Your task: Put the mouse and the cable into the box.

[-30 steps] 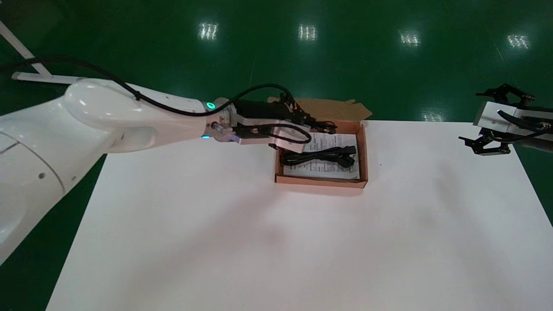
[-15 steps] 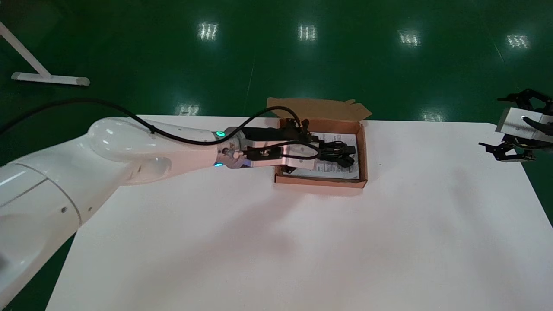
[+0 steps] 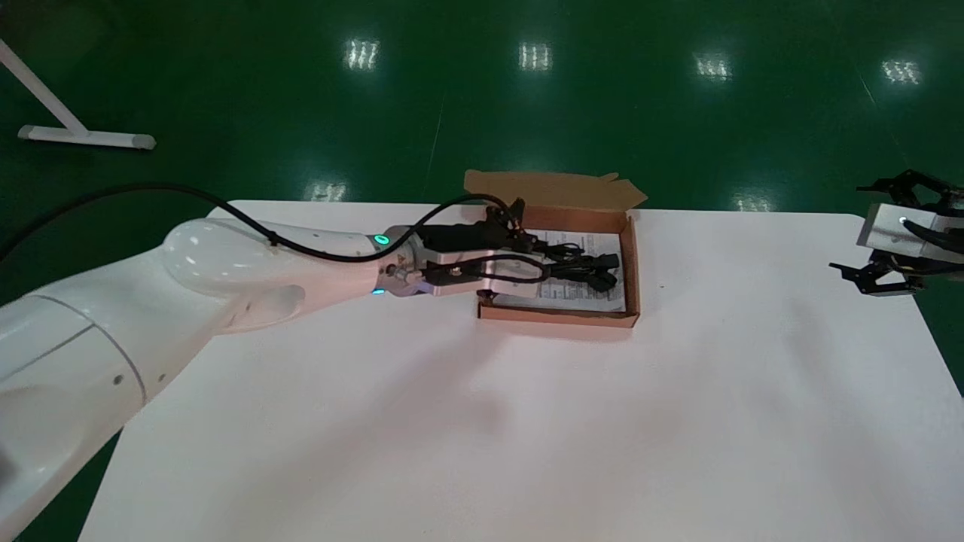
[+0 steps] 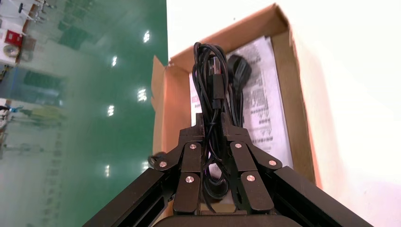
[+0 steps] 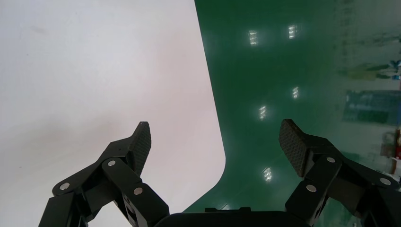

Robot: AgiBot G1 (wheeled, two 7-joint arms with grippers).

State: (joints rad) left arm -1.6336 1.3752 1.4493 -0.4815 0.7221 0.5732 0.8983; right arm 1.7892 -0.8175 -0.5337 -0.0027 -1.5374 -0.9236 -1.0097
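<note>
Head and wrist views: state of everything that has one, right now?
box: open, flap folded back.
cable: coiled, gripped, over the box.
left hand: shut on cable.
right hand: open, empty, at right edge of table.
paper sheet: flat in box.

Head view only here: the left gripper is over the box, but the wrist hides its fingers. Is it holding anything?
Observer: Yes. The left wrist view shows the left gripper shut on the coiled black cable.
Operator: Is the cable over the box?
Observer: Yes. Its free end, with a USB plug, reaches out over the leaflet lying inside the box.
Operator: And the right gripper?
Observer: Its wrist view shows the right gripper open and empty at the table corner.
</note>
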